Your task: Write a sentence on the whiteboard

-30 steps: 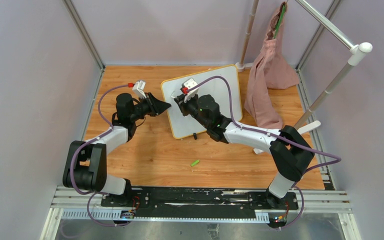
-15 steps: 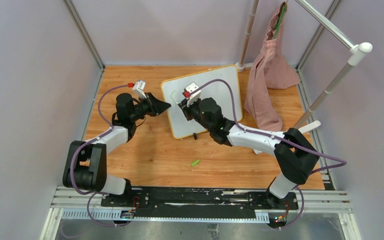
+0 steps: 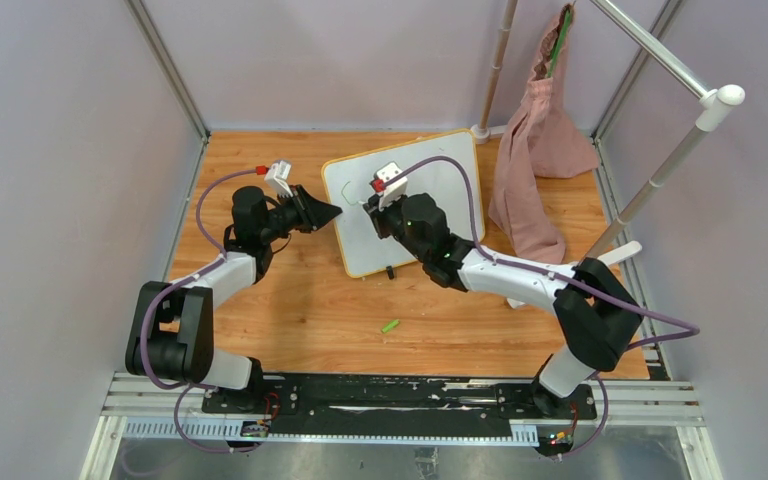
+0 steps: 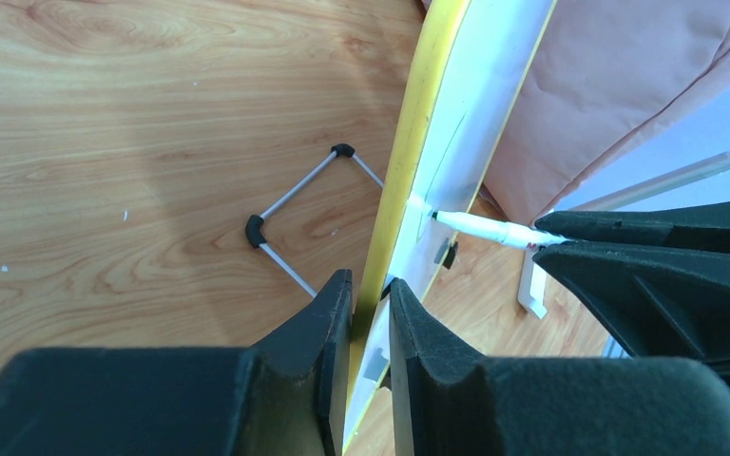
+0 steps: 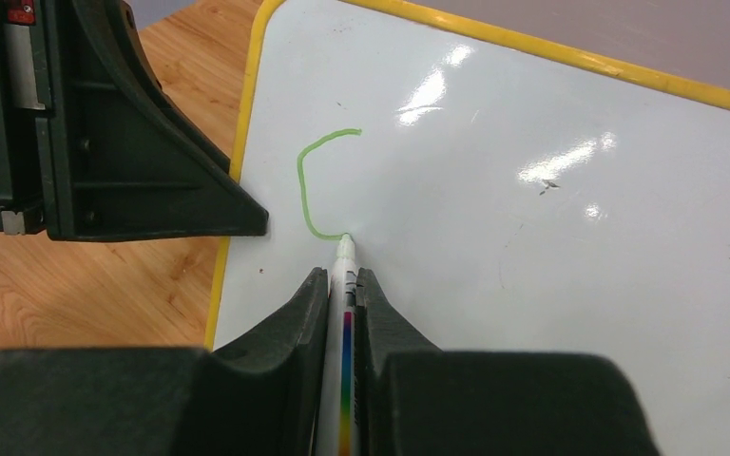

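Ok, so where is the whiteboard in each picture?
Top view: the whiteboard sits in the middle of the picture, turned at a slant.
Left wrist view: it is seen edge-on, its yellow frame rising from between the fingers of the left hand.
Right wrist view: its white face fills most of the picture.
Shared landmark: the yellow frame.

Right fingers [image 5: 285, 334] pinch marker [image 5: 345, 277]; tip touches whiteboard [image 5: 551, 247] at green curve's [image 5: 301, 180] end.

Glossy smooth whiteboard [image 5: 532, 285], wood-grain table [image 4: 105, 142], soft matt pink cloth [image 3: 535, 150], white plastic marker [image 4: 480, 226]
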Robot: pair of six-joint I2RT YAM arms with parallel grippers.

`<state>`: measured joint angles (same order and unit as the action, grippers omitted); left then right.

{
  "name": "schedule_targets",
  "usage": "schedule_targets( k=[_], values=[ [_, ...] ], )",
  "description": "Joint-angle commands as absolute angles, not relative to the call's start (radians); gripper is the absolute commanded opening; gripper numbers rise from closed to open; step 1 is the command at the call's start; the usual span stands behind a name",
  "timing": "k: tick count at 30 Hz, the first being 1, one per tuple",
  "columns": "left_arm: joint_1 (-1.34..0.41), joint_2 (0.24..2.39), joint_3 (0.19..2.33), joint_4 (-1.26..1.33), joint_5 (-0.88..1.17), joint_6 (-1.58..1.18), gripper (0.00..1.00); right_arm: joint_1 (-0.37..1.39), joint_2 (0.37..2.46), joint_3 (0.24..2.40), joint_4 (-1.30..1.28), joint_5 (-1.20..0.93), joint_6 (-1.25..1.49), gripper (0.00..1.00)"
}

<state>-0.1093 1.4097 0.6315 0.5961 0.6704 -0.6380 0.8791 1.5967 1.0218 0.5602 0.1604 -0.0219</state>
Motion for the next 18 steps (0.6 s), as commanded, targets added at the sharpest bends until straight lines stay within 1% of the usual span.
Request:
schedule_targets(
  k=[1,8,18],
  values=[
    [-0.103,1.386,0.640,0.620,0.680,-0.634,0.00,0.852,1.569,1.012,0.562,0.210,-0.035,0.00],
    [-0.103,1.385,0.640,0.618,0.681,-0.635,0.00,0.853,1.536,0.999,0.597,0.150,-0.015,0.00],
    [-0.103,1.386,0.643,0.619,0.683,-0.635,0.00,0.859,1.558,1.037,0.596,0.070,0.018,0.00]
  ],
)
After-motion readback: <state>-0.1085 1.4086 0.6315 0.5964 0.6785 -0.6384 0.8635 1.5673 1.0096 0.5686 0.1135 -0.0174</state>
